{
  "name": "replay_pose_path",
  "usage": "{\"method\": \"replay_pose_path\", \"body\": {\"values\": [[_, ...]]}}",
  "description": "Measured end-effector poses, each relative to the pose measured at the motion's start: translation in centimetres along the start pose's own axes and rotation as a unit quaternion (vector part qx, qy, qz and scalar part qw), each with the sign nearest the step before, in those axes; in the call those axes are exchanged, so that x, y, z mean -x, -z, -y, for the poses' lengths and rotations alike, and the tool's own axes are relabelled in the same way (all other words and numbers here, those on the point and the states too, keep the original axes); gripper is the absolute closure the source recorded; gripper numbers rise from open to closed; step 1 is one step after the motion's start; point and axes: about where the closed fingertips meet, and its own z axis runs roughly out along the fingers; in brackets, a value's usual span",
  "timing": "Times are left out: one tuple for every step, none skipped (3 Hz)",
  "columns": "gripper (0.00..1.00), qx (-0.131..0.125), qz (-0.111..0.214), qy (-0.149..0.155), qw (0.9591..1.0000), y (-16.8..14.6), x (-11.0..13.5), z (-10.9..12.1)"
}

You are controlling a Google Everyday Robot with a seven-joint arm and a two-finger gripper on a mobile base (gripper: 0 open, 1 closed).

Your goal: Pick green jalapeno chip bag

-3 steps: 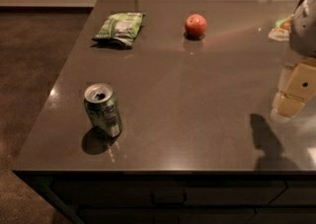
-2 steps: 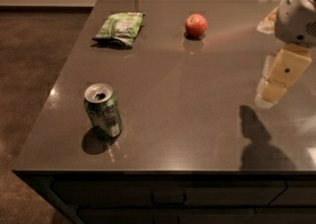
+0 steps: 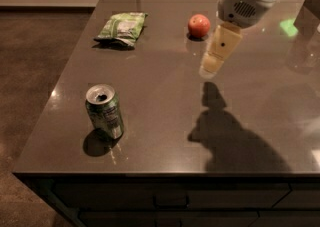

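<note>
The green jalapeno chip bag (image 3: 121, 28) lies flat on the far left part of the dark table (image 3: 165, 106). My gripper (image 3: 214, 62) hangs above the table's middle right, well to the right of the bag and a little in front of it. It holds nothing that I can see. Its shadow falls on the table below it.
A green soda can (image 3: 104, 110) stands upright near the table's front left. A red apple (image 3: 199, 25) sits at the back, just left of my gripper's arm. The table's left edge drops to a brown floor.
My gripper has moved left from the table's right edge toward the middle, closer to the apple and the bag. The bag, can and apple have not moved.
</note>
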Motion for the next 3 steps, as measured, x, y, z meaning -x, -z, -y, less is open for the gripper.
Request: {"method": "replay_pose_path", "body": {"values": [[0.00, -0.015, 0.009, -0.032, 0.9993, -3.0, 4.3, 2.6], [0.00, -0.013, 0.017, -0.062, 0.9978, -5.9, 8.1, 4.3], [0.00, -0.010, 0.024, -0.097, 0.9950, -8.7, 11.5, 5.9]]}}
